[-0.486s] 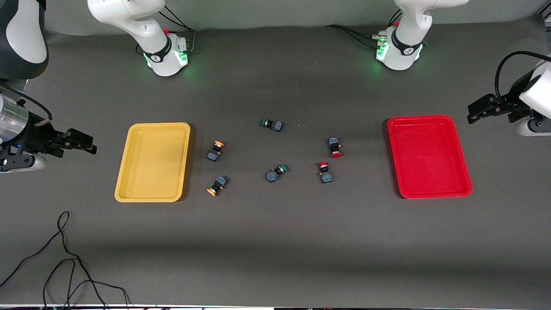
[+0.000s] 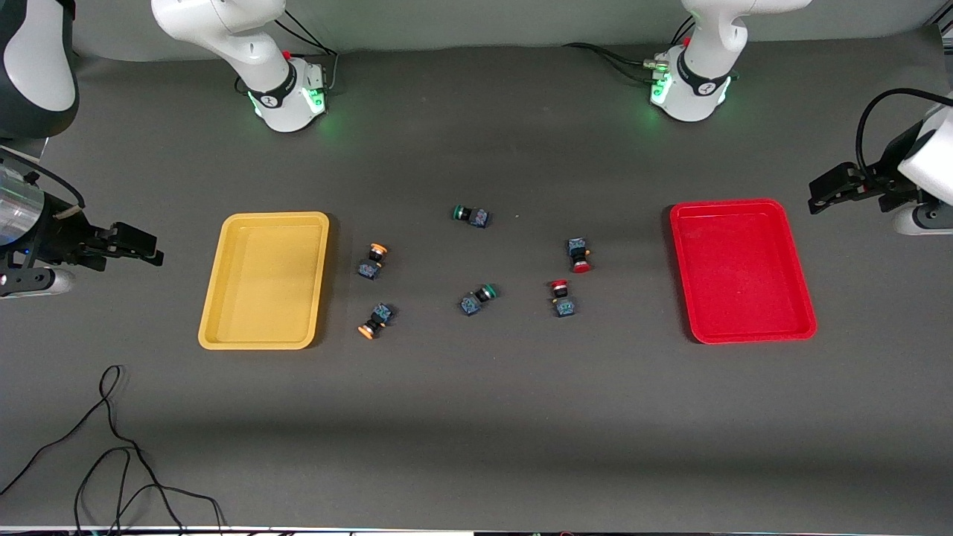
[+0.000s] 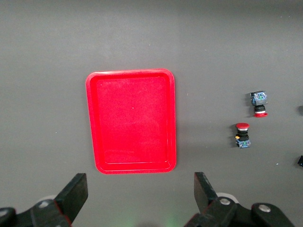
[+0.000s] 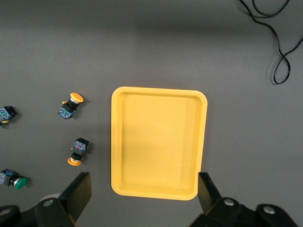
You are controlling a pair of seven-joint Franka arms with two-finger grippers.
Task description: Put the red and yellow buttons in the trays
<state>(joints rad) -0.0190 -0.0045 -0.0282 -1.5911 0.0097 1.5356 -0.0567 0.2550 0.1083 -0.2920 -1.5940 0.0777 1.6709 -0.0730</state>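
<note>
Since half a second ago the right gripper (image 2: 153, 254) has slipped a little toward its own end of the table, and nothing else has shifted. Nearest the front camera a thin black cable (image 2: 112, 447) loops over the dark grey table (image 2: 476, 417), cut off at the picture's lower edge. Farther in, the buttons lie loose in the middle: two yellow-capped ones (image 2: 375, 320) (image 2: 371, 261) beside the yellow tray (image 2: 216, 298), two red-capped ones (image 2: 562, 298) (image 2: 578, 254) toward the red tray (image 2: 681, 283), and two green-capped ones (image 2: 477, 298) (image 2: 470, 215) between the groups. Both trays hold nothing. Any marking on the tiny bodies is too small to read. The right gripper hangs off the outer edge of the yellow tray, fingers (image 4: 80, 191) spread wide and empty; the left gripper (image 2: 819, 195) waits off the outer edge of the red tray, its fingers (image 3: 75, 191) likewise parted and holding nothing. Both arms run out of frame at the sides. Farthest off, the two bases (image 2: 287, 93) (image 2: 692, 85) glow green; a logo on each collar cannot be made out.
</note>
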